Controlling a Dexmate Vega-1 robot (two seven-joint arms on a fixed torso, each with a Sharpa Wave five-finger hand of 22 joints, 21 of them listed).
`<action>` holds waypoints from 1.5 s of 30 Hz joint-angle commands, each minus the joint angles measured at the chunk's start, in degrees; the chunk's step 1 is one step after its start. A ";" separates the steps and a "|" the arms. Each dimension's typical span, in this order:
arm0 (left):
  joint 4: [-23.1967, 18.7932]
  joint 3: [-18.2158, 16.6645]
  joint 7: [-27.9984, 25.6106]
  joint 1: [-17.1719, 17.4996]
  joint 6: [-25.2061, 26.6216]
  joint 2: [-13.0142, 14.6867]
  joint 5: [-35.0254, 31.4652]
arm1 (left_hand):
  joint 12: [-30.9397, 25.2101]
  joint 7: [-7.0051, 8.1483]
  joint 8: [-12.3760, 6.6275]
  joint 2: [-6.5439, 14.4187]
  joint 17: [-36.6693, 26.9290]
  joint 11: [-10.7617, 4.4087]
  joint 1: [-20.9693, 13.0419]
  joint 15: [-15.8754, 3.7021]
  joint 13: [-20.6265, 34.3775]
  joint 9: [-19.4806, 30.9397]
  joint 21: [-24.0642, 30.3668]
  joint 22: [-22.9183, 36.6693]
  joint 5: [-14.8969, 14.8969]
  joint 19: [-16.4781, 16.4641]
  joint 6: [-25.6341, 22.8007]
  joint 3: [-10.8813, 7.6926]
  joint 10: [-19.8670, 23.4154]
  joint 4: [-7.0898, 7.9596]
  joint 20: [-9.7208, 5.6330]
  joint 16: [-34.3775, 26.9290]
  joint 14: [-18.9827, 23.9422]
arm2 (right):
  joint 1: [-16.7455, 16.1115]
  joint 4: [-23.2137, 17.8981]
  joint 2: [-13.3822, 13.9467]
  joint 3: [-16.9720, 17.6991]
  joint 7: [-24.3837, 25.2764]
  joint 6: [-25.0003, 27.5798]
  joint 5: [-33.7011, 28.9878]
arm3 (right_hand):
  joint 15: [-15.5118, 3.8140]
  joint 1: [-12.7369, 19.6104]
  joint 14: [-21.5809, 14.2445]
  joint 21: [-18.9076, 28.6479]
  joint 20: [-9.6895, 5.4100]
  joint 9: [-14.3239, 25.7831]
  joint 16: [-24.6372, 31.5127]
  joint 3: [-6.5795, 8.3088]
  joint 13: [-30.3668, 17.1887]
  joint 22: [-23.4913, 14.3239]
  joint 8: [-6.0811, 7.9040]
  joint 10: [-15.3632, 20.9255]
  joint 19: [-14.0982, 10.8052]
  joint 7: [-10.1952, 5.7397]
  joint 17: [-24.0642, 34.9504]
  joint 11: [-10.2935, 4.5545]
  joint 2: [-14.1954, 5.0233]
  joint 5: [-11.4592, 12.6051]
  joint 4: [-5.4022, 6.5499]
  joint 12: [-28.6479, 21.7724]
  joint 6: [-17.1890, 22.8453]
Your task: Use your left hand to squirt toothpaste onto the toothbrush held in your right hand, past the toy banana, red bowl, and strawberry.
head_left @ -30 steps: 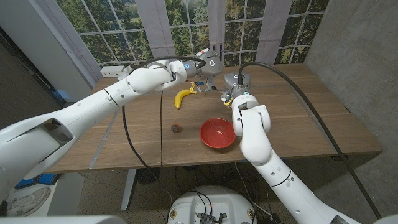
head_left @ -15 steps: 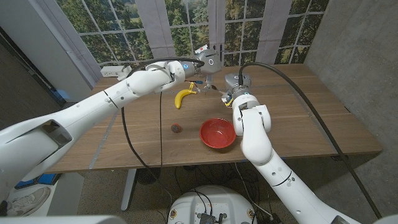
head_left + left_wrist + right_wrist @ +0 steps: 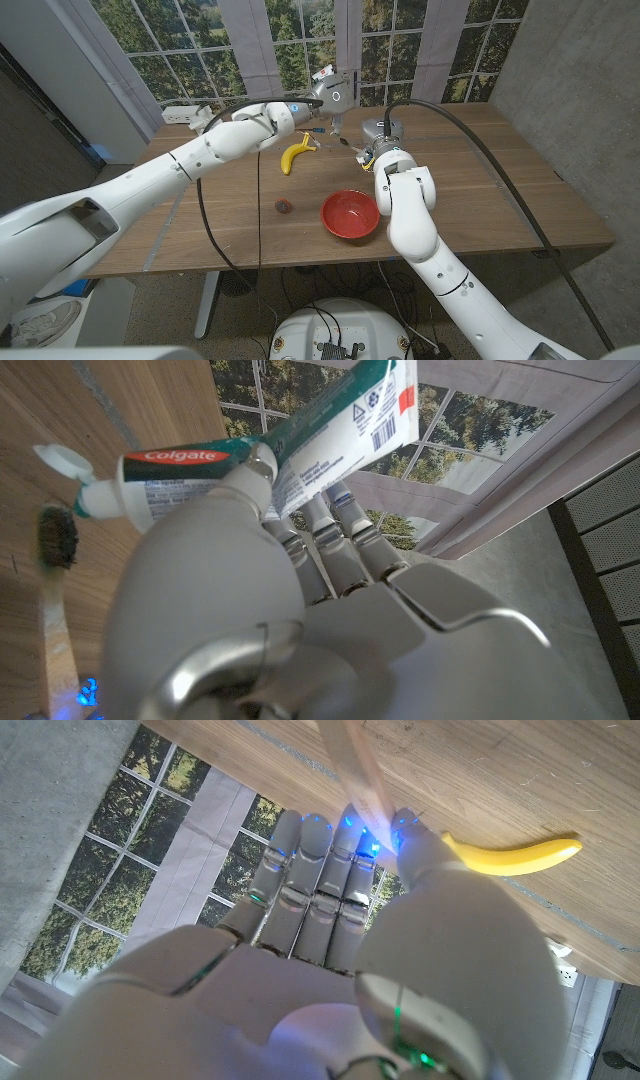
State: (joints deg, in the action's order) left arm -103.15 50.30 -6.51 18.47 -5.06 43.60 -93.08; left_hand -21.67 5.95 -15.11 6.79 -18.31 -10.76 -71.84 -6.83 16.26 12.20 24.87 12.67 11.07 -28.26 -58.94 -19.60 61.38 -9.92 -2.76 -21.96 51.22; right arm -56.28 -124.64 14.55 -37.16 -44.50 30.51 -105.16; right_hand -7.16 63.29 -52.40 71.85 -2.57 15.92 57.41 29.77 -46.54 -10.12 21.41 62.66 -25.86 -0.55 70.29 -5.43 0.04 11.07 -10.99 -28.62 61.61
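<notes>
1. Left hand (image 3: pixel 230 610) is gripping the toothpaste tube (image 3: pixel 270 445) with its fingers wrapped around the body; in the head view this hand (image 3: pixel 333 100) is hanging above the far middle of the table (image 3: pixel 480 190), near the window side.
2. Toothpaste tube is showing a red-and-white printed body with a teal band, a white flat end carrying a barcode and a red patch, and a pale flip cap (image 3: pixel 62 460) standing open at the nozzle end.
3. Right hand (image 3: pixel 330 940) is clasping the toothbrush handle (image 3: pixel 358 775), a pale stick running out past its fingers; in the head view that hand (image 3: pixel 372 145) is sitting just beside and below the left one.
4. Toothbrush (image 3: pixel 58 595) is reaching up to the nozzle — its dark bristle head (image 3: pixel 58 540) is lying just beside the open cap, though I cannot tell whether the two are touching.
5. Banana (image 3: pixel 295 155) is lying on the table near both hands, on the robot's left of them; it also shows in the right wrist view (image 3: pixel 510 852).
6. Red bowl (image 3: pixel 350 214) is sitting nearer the front edge, right beside the right forearm, and the small dark strawberry (image 3: pixel 284 207) is resting to its left, apart from it.
7. Bare wood is stretching wide toward the table's right edge and across the left half — the crowded part is the far middle.
</notes>
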 commanded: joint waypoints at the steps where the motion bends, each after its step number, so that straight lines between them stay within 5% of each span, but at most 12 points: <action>1: 1.69 -0.41 -3.01 0.88 2.87 -0.65 2.45 | 0.20 0.09 0.14 0.62 -0.19 -1.65 0.04 -7.12 3.87 0.27 0.59 0.29 0.29 0.21 0.08 0.20 1.52 0.12 -5.31 0.28 -0.26 | 0.82 1.15 -0.01 0.08 0.45 0.99 1.05 | -5.49 0.85 0.18 0.29 -1.08 0.31 -0.02 2.35 -0.06 -0.19 0.07 3.10 0.12 -0.64 -0.04 -3.06 -1.37 0.09 1.42 -0.14 0.40; 21: 2.75 -1.80 -3.75 3.07 7.12 -1.75 7.89 | 0.45 0.11 0.23 0.78 -0.31 -1.69 0.15 -7.13 4.01 0.37 1.14 0.35 0.33 0.06 0.06 0.49 1.46 0.15 -5.45 0.30 -0.34 | 2.60 2.80 0.66 0.18 1.22 2.70 3.48 | -5.48 0.65 0.16 0.47 -1.04 0.44 0.00 2.55 -0.13 -0.16 0.05 3.16 0.24 -0.64 -0.02 -3.02 -1.26 0.07 1.32 -0.04 0.54; 45: 5.06 -0.07 -5.65 0.17 2.54 -2.30 10.12 | 0.05 -1.18 -0.49 -0.02 -1.08 -1.51 0.04 -7.16 4.51 0.41 2.22 0.37 0.49 0.02 -2.57 1.50 3.14 -0.16 -5.92 -0.71 1.39 | 3.26 1.11 2.48 -0.67 2.76 2.06 4.96 | -5.53 0.68 -0.06 0.73 -1.13 0.44 0.10 2.87 -0.23 -0.16 -0.12 3.27 0.19 -0.48 0.01 -2.91 -1.22 0.08 1.19 0.02 0.63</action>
State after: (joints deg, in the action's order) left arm -99.64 49.29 -10.56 20.02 -1.11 41.96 -83.76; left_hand -21.21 4.80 -15.27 7.11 -19.33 -10.42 -71.65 -7.06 16.79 12.38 26.52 12.92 11.06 -28.27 -60.74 -18.27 61.75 -10.00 -2.76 -22.39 51.91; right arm -53.22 -123.02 16.46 -37.61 -42.05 32.93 -100.68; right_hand -7.16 63.29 -52.41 72.07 -2.56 16.10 57.40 29.77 -46.59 -10.14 20.94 62.66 -25.87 -0.55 70.29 -5.43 0.04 10.85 -10.99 -28.49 61.61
